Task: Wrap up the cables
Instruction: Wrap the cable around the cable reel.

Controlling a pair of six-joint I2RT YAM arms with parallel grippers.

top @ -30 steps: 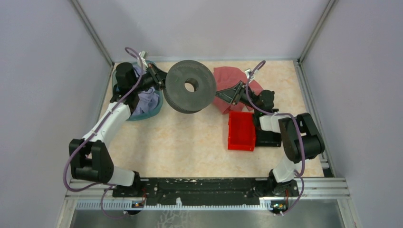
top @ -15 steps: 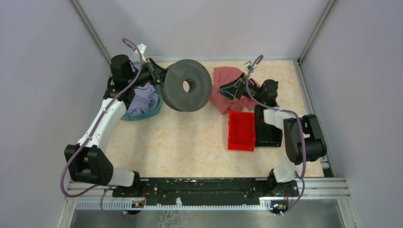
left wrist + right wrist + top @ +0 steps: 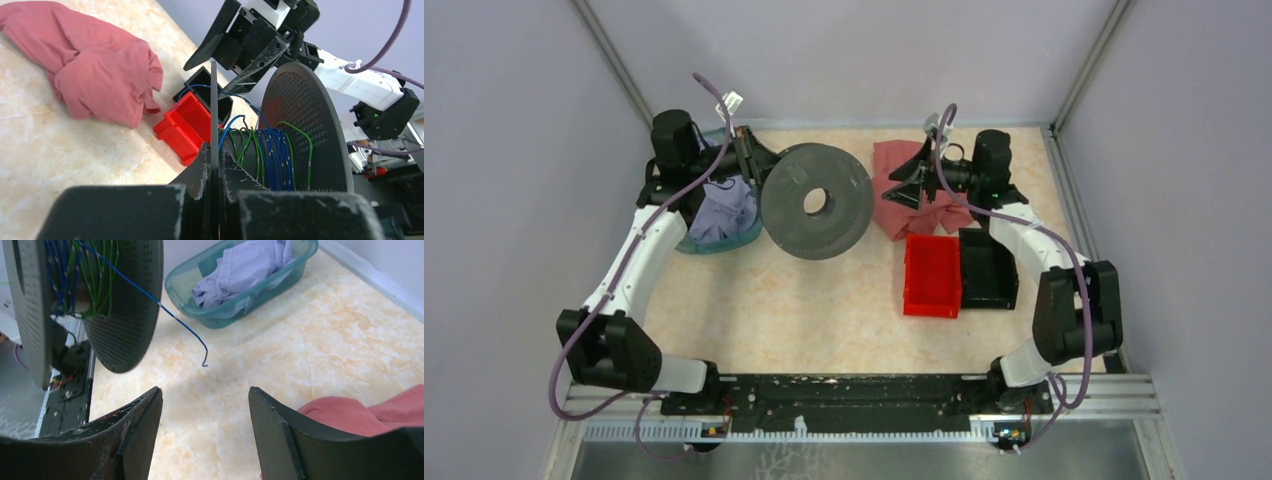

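Note:
A big black spool point(image 3: 794, 218) hangs above the table at the back left, tilted on edge. My left gripper point(image 3: 758, 166) is shut on the rim of one thin flange point(image 3: 214, 100). Blue and green cables point(image 3: 272, 150) are wound round its core, between the perforated flanges point(image 3: 130, 305). One blue cable end point(image 3: 185, 325) trails loose from the spool and hangs in the air. My right gripper point(image 3: 205, 395) is open, empty, and a little short of that loose end. In the top view the right gripper point(image 3: 906, 180) hovers over the red cloth, right of the spool.
A teal basin point(image 3: 746, 233) with lilac cloth sits at the back left, under the left arm. A crumpled red cloth point(image 3: 904, 215) lies at the back centre. A red bin point(image 3: 932, 275) and a black bin point(image 3: 987, 268) stand side by side in front of it.
My right gripper has opened wider and pulled back from the spool toward the far wall; the blue cable end now hangs free. The left arm has shifted the spool slightly toward the front.

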